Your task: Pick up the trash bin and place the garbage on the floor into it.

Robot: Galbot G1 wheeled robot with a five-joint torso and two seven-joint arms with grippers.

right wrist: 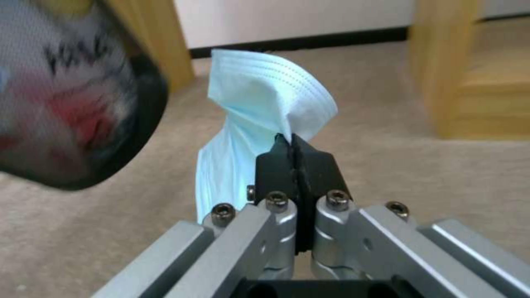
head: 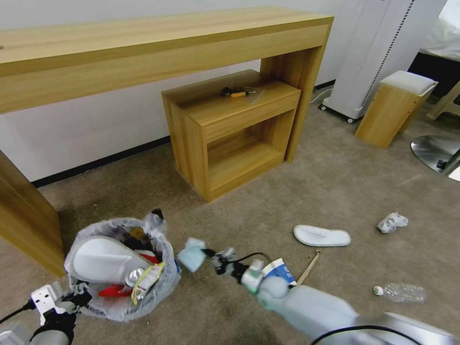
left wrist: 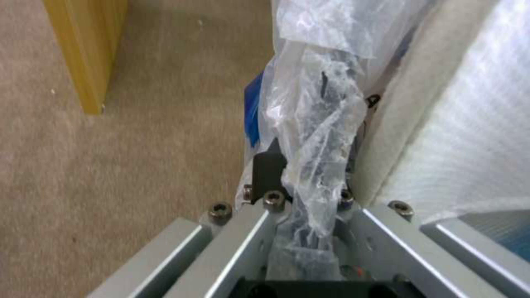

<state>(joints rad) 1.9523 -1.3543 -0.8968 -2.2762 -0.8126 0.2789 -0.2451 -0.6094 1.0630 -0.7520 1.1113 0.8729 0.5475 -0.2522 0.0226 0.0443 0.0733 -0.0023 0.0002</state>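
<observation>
Mask (right wrist: 259, 95) hangs pinched in the right gripper (right wrist: 292, 145), just beside the bin (head: 120, 273) (rim clamped by the left gripper (left wrist: 298, 194)), bin to its left.

A long wooden console table (head: 158, 43) stands by the white wall, far beyond the pincer. A low wooden cabinet (head: 230, 129) beneath it carries a yellow-handled screwdriver (head: 235, 93). A padded stool (head: 396, 108) sits farther right.
</observation>
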